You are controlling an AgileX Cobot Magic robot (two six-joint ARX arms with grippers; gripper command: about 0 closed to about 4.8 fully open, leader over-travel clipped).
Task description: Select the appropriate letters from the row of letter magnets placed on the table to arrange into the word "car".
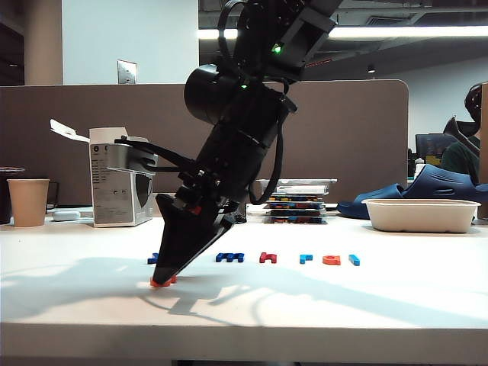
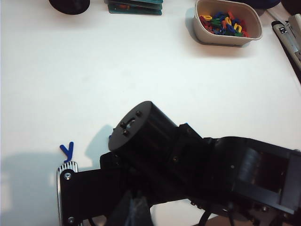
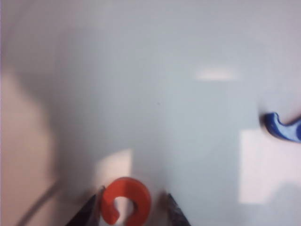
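The orange "c" lies flat on the table, between the right gripper's parted, unclamped fingers. The left gripper's unseen, closed. The dark blue "y" sits toward three o'clock. No readable writing.

Office backdrop, upper frame.
Grey-brown partition across the middle; ceiling strip light (upper right) glowing.

"c" before letter row, on table
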